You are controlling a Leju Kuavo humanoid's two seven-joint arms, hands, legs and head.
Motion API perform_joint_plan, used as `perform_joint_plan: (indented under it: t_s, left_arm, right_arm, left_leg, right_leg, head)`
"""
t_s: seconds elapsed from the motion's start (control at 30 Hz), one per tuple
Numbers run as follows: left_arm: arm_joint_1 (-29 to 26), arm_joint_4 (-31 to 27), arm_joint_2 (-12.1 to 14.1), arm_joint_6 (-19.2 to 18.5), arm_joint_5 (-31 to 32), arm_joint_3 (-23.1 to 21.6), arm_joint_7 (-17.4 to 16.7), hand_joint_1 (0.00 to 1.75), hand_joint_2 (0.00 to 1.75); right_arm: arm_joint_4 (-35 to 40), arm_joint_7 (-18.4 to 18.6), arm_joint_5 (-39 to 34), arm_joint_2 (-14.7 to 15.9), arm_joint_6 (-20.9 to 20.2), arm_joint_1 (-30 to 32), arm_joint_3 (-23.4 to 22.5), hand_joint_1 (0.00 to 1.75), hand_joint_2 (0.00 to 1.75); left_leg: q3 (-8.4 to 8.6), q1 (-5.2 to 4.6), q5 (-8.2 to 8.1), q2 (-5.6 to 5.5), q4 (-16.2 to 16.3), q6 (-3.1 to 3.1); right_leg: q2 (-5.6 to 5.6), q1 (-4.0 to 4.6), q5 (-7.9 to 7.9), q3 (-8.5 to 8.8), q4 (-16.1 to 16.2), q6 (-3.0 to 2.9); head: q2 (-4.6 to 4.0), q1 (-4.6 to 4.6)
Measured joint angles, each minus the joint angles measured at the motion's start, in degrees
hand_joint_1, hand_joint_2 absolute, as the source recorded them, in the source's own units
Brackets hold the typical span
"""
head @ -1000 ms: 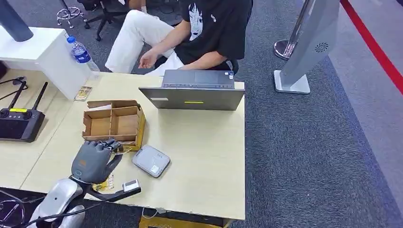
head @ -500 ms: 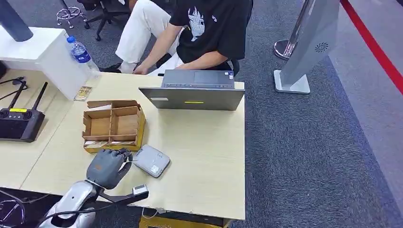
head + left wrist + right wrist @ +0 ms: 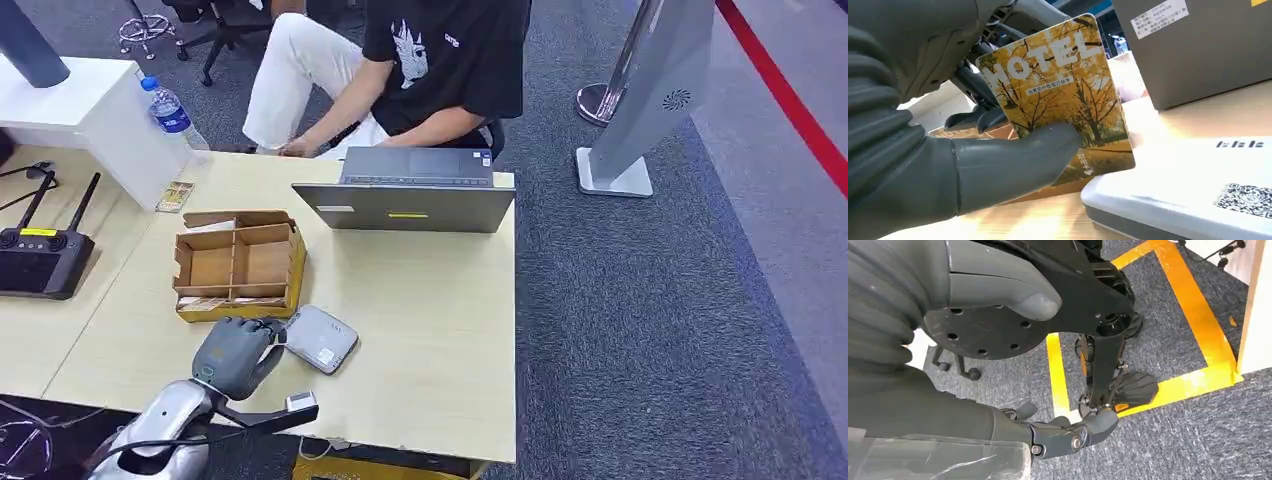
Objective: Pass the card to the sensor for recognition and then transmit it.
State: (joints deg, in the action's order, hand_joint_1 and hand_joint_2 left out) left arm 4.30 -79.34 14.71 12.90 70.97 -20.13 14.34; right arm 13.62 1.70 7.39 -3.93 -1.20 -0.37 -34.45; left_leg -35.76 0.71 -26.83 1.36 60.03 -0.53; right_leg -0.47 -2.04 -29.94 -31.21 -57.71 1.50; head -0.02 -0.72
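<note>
One yellow card reading "HOTEL", pinched by left robot hand, beside white sensor with QR code.

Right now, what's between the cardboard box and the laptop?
Nothing: in the head view, only bare tabletop lies between the cardboard box and the laptop.

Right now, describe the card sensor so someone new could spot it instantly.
On the wooden table, look in front of the cardboard box, beside the left hand holding the card. The sensor is the flat grey-white pad with rounded corners and a small sticker.
</note>
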Motion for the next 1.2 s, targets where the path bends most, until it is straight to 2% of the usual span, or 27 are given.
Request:
perform_joint_plan:
  t_s: [0.73, 0.97, 1.1, 1.2]
  left_arm:
    - [0.6, 1.4, 0.0, -0.4, 0.1, -0.5, 0.0, 1.75, 1.75]
    - [0.9, 1.8, 0.1, -1.7, -1.4, -1.0, 0.0, 1.75, 1.75]
    - [0.8, 1.8, 0.1, -1.2, -2.6, -1.0, 0.5, 1.75, 1.75]
    - [0.6, 0.9, 0.1, 0.7, -3.1, -1.0, 0.7, 1.75, 1.75]
  right_arm:
    - [0.0, 0.0, 1.4, -0.1, -0.1, -0.1, -0.9, 0.00, 1.75]
    - [0.1, 0.0, 3.5, -0.2, -0.3, -0.2, -2.2, 0.00, 1.75]
    - [0.2, -0.1, 4.5, -0.3, -0.4, -0.2, -3.1, 0.00, 1.75]
    - [0.3, -0.1, 4.6, -0.6, -0.4, -0.2, -3.7, 0.00, 1.75]
  left_leg:
    - [0.00, 0.00, 0.00, 0.00, 0.0, 0.00]
    - [0.00, 0.00, 0.00, 0.00, 0.0, 0.00]
    - [0.00, 0.00, 0.00, 0.00, 0.0, 0.00]
    - [0.00, 0.00, 0.00, 0.00, 0.0, 0.00]
  right_leg:
    - [0.00, 0.00, 0.00, 0.00, 0.0, 0.00]
    - [0.00, 0.00, 0.00, 0.00, 0.0, 0.00]
    - [0.00, 0.00, 0.00, 0.01, 0.0, 0.00]
    - [0.00, 0.00, 0.00, 0.01, 0.0, 0.00]
  head:
    - [0.00, 0.00]
    - [0.00, -0.02]
    - [0.00, 0.00]
    - [-0.02, 0.00]
